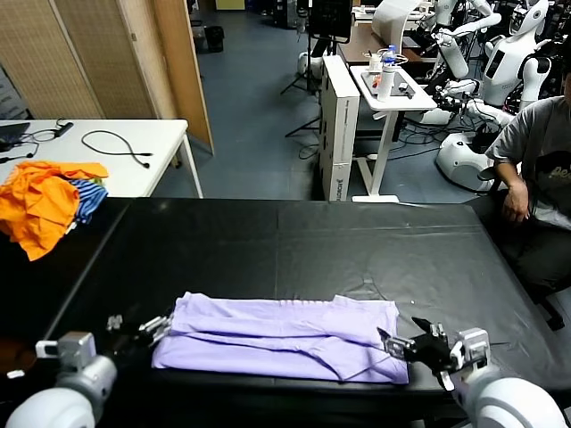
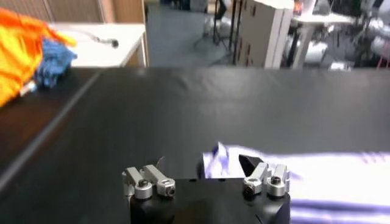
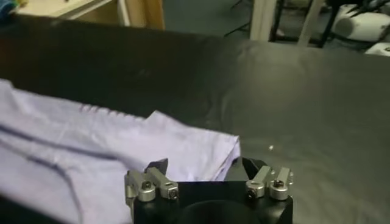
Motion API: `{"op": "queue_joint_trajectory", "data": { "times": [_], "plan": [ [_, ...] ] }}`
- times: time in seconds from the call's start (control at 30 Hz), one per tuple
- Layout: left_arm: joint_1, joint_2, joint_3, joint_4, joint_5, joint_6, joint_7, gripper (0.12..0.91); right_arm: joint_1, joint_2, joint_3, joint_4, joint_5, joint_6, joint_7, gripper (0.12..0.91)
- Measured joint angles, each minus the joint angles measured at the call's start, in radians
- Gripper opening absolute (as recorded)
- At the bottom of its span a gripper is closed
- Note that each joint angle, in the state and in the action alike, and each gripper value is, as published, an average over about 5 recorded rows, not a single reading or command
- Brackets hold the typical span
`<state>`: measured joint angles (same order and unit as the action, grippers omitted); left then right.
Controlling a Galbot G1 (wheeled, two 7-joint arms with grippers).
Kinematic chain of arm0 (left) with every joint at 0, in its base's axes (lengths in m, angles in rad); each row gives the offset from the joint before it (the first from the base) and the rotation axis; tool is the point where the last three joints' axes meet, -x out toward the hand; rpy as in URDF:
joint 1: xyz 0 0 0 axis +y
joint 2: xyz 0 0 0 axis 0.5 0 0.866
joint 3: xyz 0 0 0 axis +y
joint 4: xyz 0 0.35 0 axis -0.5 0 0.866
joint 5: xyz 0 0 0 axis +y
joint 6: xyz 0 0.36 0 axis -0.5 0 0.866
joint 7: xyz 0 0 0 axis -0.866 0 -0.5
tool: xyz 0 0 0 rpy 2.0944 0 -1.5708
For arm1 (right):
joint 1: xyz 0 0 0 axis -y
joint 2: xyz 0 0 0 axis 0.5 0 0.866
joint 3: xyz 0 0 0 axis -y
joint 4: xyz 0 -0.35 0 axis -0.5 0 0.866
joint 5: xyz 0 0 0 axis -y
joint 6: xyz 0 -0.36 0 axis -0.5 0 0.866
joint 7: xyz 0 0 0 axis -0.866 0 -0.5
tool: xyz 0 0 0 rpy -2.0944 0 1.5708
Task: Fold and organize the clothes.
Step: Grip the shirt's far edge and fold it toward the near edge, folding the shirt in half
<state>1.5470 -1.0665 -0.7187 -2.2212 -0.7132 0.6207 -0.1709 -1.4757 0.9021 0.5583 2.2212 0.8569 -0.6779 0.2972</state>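
T-shirt (image 1: 281,337) flat on table (image 1: 357,241), between left gripper (image 1: 152,328) and right gripper (image 1: 406,343); both jaws spread, empty.

T-shirt (image 1: 281,339) laid folded at table's (image 1: 357,241) near edge, between both grippers; garment pile (image 1: 45,201) placed far left.

Bystander at the black table (image 1: 294,241)
An orange and blue garment pile (image 1: 46,201) is lying at its far left corner; a person (image 1: 540,169) is being seated at right.
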Motion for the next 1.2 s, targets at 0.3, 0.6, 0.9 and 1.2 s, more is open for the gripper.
{"op": "queue_joint_trajectory", "data": {
  "times": [0.3,0.6,0.9,1.2],
  "plan": [
    [-0.137,0.018,0.079,0.125,-0.040,0.026,-0.002,0.907,0.080,0.063,-0.027,-0.104,0.007,0.009,0.034,0.907],
    [-0.156,0.014,0.107,0.180,-0.031,0.037,0.004,0.905,0.106,0.110,-0.056,-0.158,0.003,0.009,0.037,0.891],
    [-0.151,0.003,0.123,0.204,-0.026,0.034,0.024,0.615,0.107,0.122,-0.066,-0.179,-0.006,0.008,0.032,0.737],
    [-0.123,-0.002,0.126,0.180,0.082,0.033,0.062,0.150,0.107,0.145,-0.066,-0.185,-0.028,0.032,0.017,0.245]
  ]
}}
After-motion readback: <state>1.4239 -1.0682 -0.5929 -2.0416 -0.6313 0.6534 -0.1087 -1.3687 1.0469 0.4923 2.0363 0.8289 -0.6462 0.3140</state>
